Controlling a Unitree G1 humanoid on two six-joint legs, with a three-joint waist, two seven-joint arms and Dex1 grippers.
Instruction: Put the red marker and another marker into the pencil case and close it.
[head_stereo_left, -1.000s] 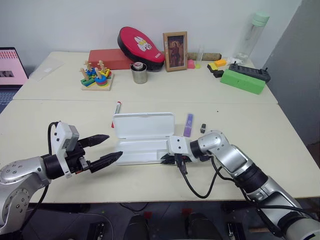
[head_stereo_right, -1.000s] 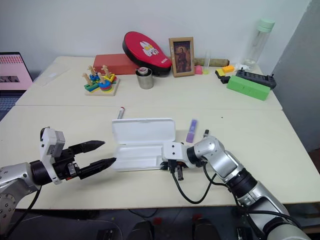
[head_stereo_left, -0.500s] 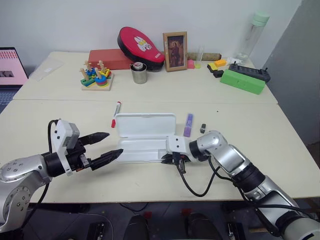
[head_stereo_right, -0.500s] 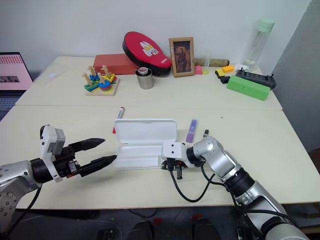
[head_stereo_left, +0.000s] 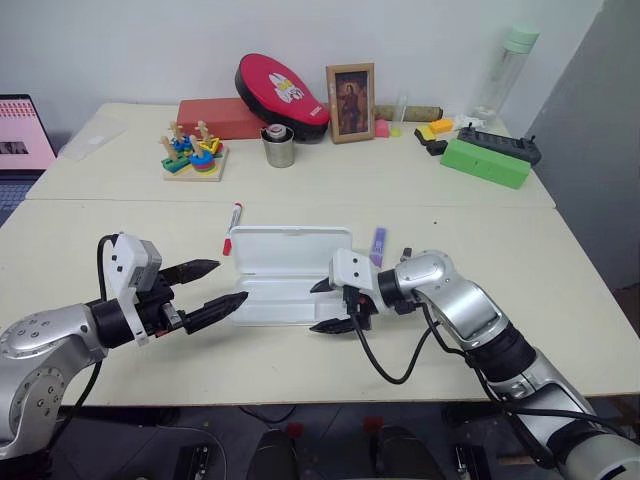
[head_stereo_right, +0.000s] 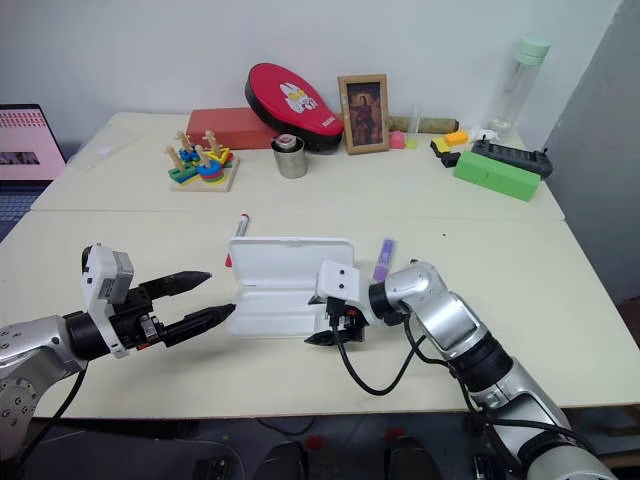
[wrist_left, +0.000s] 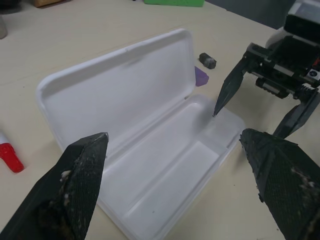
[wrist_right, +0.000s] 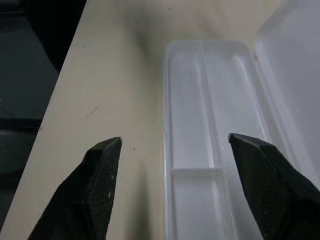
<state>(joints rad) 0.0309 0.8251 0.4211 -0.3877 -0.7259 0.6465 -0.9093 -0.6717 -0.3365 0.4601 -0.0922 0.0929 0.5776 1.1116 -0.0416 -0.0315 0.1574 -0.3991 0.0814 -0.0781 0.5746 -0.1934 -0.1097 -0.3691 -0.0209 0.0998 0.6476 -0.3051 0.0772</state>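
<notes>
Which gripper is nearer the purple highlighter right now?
The right. The right gripper hangs open at the pencil case's right end, just in front of the purple highlighter. The left gripper is open at the case's opposite, left end.

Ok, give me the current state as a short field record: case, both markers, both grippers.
pencil case: on the table, lid open and standing up, tray holds nothing
red marker: lying on the table behind the case's left end, outside it
purple marker: on the table behind the case's right end, outside it
left gripper: open, holding nothing, at the case's left end
right gripper: open, holding nothing, at the case's right end
</notes>
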